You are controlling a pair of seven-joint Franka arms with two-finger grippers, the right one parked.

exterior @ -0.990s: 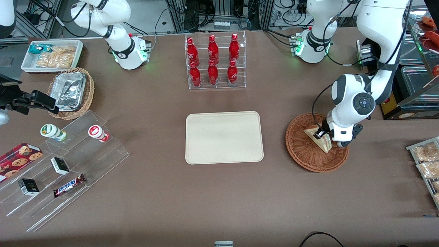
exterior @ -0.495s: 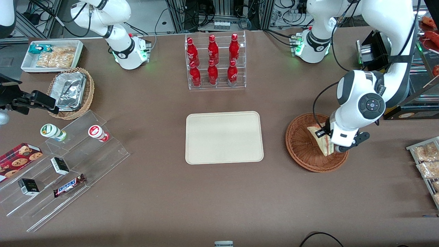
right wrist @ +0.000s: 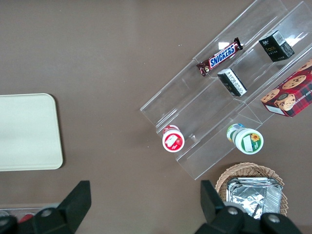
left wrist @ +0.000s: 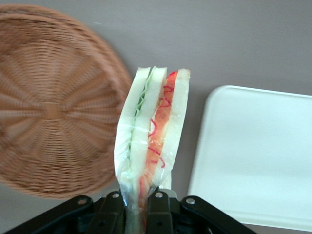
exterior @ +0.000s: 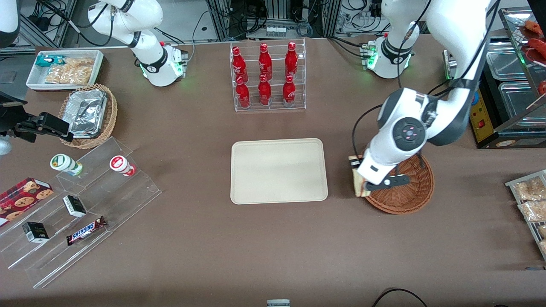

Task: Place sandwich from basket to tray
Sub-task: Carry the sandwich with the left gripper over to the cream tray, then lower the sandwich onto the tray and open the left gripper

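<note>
The sandwich (exterior: pixel 355 175) hangs in the air over the basket's rim nearest the tray, clear of the weave. My left gripper (exterior: pixel 361 182) is shut on its wrapped end, under the arm's white wrist. In the left wrist view the sandwich (left wrist: pixel 153 131) stands straight out from the gripper (left wrist: pixel 138 210), showing pale bread with green and red-orange filling. It hangs over bare table between the reddish-brown basket (left wrist: pixel 53 102) and the cream tray (left wrist: pixel 258 156). The basket (exterior: pixel 411 194) holds nothing that I can see. The tray (exterior: pixel 279 170) lies flat mid-table with nothing on it.
A clear rack of red bottles (exterior: pixel 268 76) stands farther from the front camera than the tray. Toward the parked arm's end are stepped acrylic shelves (exterior: pixel 81 204) with snacks, a tan wicker basket of foil containers (exterior: pixel 89 115) and a white bin (exterior: pixel 64 68). Snack packets (exterior: pixel 529 200) lie at the working arm's end.
My gripper has lifted the sandwich out of the basket and carried it toward the tray, from the basket's middle to over its tray-side rim.
</note>
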